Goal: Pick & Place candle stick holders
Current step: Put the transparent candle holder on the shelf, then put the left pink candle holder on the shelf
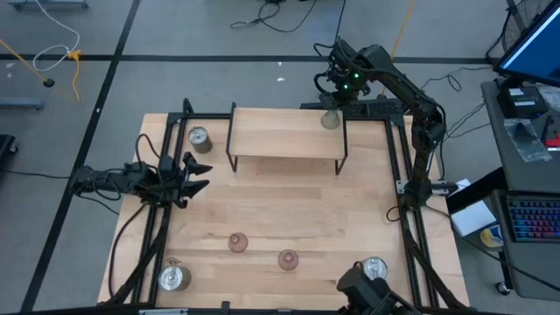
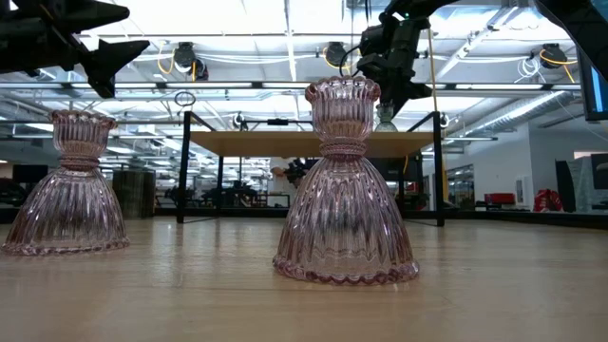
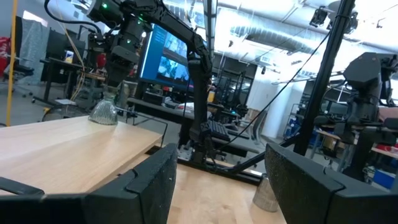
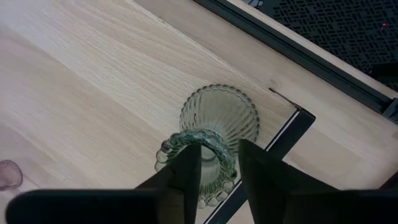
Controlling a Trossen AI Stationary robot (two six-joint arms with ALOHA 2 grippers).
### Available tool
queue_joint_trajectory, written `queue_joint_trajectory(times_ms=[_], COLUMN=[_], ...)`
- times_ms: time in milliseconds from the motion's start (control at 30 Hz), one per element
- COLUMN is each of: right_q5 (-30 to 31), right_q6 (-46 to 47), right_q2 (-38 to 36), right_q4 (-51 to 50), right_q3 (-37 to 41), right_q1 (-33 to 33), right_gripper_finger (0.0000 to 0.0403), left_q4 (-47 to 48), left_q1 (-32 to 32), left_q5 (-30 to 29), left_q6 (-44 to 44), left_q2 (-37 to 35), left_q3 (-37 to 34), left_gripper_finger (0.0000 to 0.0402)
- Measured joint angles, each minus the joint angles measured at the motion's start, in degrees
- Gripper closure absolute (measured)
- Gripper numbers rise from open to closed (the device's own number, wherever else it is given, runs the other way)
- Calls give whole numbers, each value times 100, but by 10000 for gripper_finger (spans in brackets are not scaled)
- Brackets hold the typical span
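Green glass candle holder point(image 1: 330, 120) sits near the raised shelf's point(image 1: 284, 134) corner, under the right gripper point(image 1: 337, 94). Far off, the left gripper point(image 1: 197, 175) waits, jaws apart. Up close, the right jaws look partly apart around its rim; a bump could tip it off.

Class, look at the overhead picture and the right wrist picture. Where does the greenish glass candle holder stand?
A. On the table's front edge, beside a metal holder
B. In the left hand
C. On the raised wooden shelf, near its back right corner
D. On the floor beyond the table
C: the greenish holder stands upright on the raised shelf near its corner, with the right hand directly above it.
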State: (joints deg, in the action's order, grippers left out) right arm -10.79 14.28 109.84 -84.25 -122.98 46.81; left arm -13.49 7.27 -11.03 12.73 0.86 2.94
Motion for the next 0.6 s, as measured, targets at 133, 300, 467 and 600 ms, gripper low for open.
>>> queue_joint_trajectory(times_ms=[133, 300, 467, 600], right_q5=[0, -2, -107, -153], right_q6=[-1, 0, 0, 0], right_q2=[0, -20, -111, -212], right_q4=[-1, 0, 72, 84], right_q3=[0, 3, 4, 4], right_q1=[0, 0, -2, 0], right_gripper_finger=[282, 274, 277, 277], left_q4=[-1, -1, 0, -1], left_q1=[0, 0, 0, 0], left_q5=[0, 0, 0, -2], left_q6=[-103, -104, -104, -104], left_q2=[0, 0, -1, -1], left_q3=[0, 0, 0, 0], left_gripper_finger=[158, 158, 158, 158])
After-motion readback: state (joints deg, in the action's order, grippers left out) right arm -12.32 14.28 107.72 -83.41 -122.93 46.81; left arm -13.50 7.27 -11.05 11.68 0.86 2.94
